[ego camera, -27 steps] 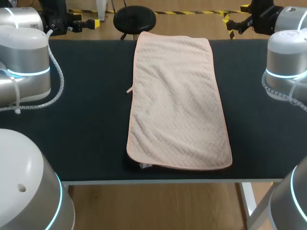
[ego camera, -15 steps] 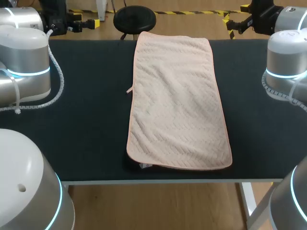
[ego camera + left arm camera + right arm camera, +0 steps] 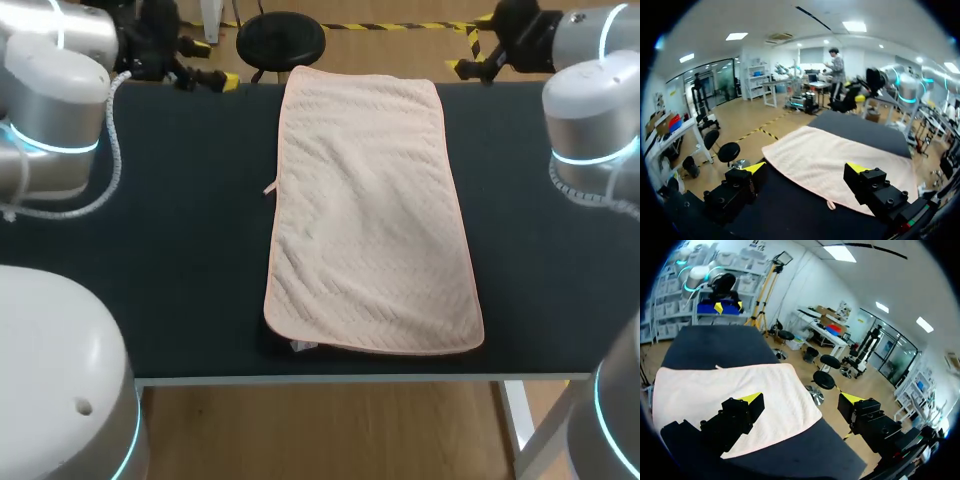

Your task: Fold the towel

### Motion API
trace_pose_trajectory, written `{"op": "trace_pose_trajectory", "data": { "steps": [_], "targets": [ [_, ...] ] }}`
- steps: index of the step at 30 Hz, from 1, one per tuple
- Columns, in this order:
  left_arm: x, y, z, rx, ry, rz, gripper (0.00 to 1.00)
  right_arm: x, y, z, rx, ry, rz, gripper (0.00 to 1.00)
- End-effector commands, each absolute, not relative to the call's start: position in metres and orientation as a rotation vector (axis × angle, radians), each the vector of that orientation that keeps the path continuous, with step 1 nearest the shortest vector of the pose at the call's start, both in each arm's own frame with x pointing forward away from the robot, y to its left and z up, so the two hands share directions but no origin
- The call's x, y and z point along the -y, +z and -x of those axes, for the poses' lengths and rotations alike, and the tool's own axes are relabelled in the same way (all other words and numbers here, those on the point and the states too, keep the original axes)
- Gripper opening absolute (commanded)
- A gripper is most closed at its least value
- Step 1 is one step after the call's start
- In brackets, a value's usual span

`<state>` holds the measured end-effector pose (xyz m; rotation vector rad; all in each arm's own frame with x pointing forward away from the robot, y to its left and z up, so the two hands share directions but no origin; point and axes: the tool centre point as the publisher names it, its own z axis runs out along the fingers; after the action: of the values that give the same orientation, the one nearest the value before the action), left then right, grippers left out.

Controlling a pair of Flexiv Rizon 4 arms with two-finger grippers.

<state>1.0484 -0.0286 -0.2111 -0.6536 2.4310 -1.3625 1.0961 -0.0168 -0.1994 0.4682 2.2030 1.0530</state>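
Observation:
A pale pink towel (image 3: 370,210) lies flat and lengthwise on the black table (image 3: 160,250), spread out in one layer. My left gripper (image 3: 215,76) hovers open at the far left edge of the table, just left of the towel's far left corner. My right gripper (image 3: 465,55) hovers open beyond the far right corner. In the left wrist view the open left gripper (image 3: 806,168) has the towel (image 3: 830,150) ahead of it, nothing between its fingers. From the right wrist, the open right gripper (image 3: 801,398) looks over the towel (image 3: 725,385) toward the left gripper (image 3: 728,305).
A small loop tab (image 3: 270,188) sticks out from the towel's left edge, and a white label (image 3: 301,346) shows at its near edge. Bare black tabletop flanks the towel on both sides. The table's front edge (image 3: 330,379) runs close below the towel.
Both arms have swung inward: the left gripper moved right toward the towel's far left corner, the right gripper moved left toward the far right corner. The towel has not moved.

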Motion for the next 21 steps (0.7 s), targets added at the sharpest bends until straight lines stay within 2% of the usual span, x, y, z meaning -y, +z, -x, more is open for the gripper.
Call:
{"op": "trace_pose_trajectory", "data": {
  "steps": [1,18,21],
  "targets": [
    [0.029,-0.21,-1.036,-3.047,-0.449,-0.304,1.0,0.019,-0.184,-1.094,-2.545,0.001,0.269,1.0],
    [0.033,-0.212,-1.038,-3.076,-0.405,-0.335,1.0,0.019,-0.184,-1.094,-2.545,0.001,0.269,1.0],
    [0.053,-0.222,-1.036,-3.144,-0.245,-0.448,1.0,0.003,-0.193,-1.094,-2.654,-0.218,0.308,1.0]
  ]
}}
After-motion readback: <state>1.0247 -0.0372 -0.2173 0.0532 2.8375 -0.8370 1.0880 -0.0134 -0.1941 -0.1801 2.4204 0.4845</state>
